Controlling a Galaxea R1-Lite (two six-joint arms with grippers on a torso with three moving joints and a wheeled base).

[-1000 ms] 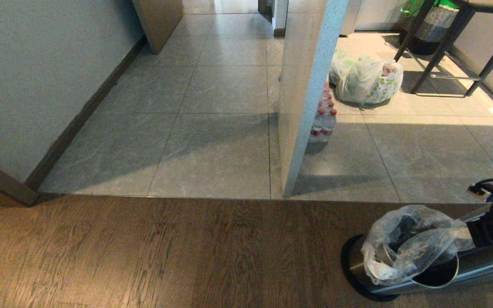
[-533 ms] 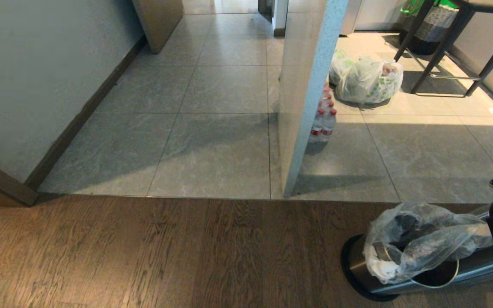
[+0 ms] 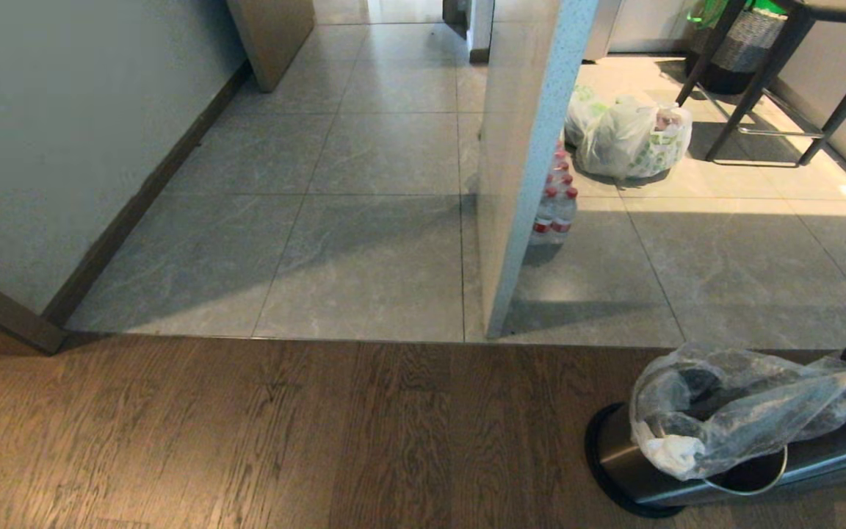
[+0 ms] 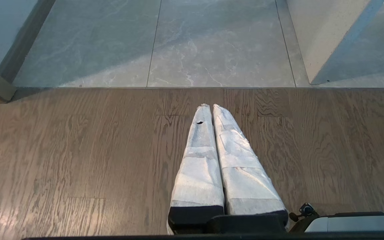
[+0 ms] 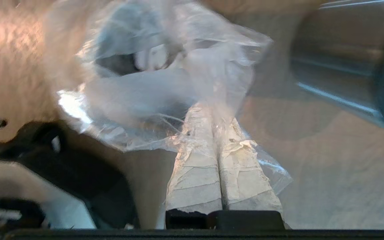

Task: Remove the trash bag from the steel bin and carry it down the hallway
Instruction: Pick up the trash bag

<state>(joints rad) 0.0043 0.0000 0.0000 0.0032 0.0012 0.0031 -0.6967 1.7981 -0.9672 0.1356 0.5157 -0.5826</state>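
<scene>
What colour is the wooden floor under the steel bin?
Dark brown with visible grain, the wooden floor; it shows best in the head view.

White bag (image 3: 630, 139), water bottles (image 3: 555, 206)

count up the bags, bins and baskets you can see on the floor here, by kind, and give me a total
Clear trash bag: 1
White bag with green print: 1
Steel bin: 1
Woven basket: 1
Total: 4
</scene>
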